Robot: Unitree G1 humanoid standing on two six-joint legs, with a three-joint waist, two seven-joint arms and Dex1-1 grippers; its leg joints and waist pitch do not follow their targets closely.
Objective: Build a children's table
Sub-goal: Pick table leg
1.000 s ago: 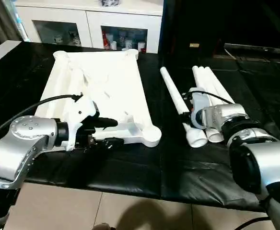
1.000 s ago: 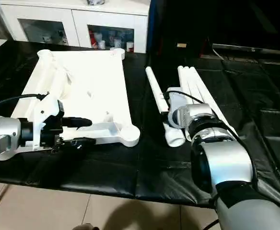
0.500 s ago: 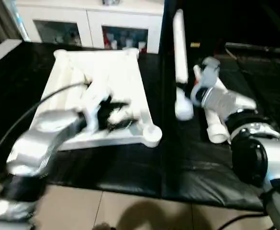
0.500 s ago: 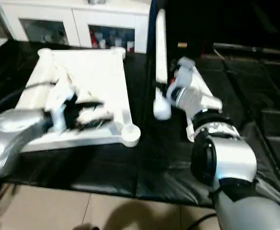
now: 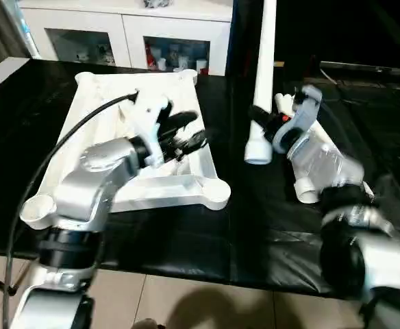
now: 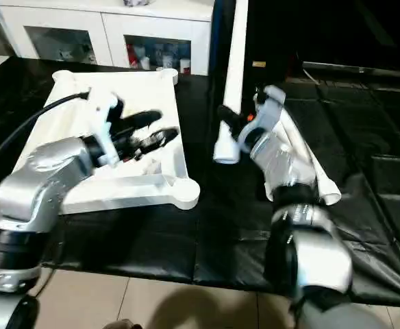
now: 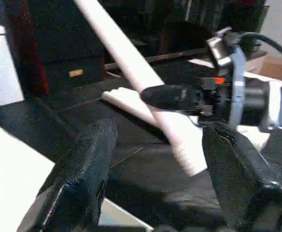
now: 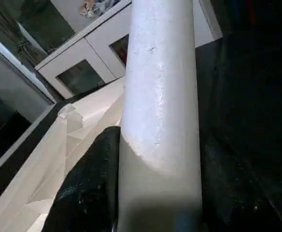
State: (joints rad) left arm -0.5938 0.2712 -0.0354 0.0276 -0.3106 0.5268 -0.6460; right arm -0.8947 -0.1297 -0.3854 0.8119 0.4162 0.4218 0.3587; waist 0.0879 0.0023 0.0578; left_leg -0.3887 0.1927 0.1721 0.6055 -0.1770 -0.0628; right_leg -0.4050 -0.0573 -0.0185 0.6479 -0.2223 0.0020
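Note:
The white table top (image 5: 101, 103) lies upside down on the left of the black mat, ribs and round corner sockets (image 5: 216, 195) facing up. My right gripper (image 5: 263, 118) is shut on a white leg (image 5: 262, 62), which it holds nearly upright above the mat, thick end (image 5: 257, 152) down, just right of the top. In the right wrist view the black fingers (image 8: 85, 188) clamp that leg (image 8: 160, 96). My left gripper (image 5: 201, 128) hovers open over the top's right side, pointing at the leg with nothing between its fingers (image 7: 90, 159). More legs (image 6: 314, 171) lie on the mat behind my right arm.
A white glass-door cabinet (image 5: 118, 34) stands behind the work table. The black mat (image 5: 255, 240) runs to the table's front edge, with tiled floor (image 5: 186, 301) below. My left arm's black cable (image 5: 63, 147) arcs over the table top.
My right gripper has lifted one leg off the mat and swung it upright. My left gripper has risen from the top's near rim and moved further back over it, towards the leg.

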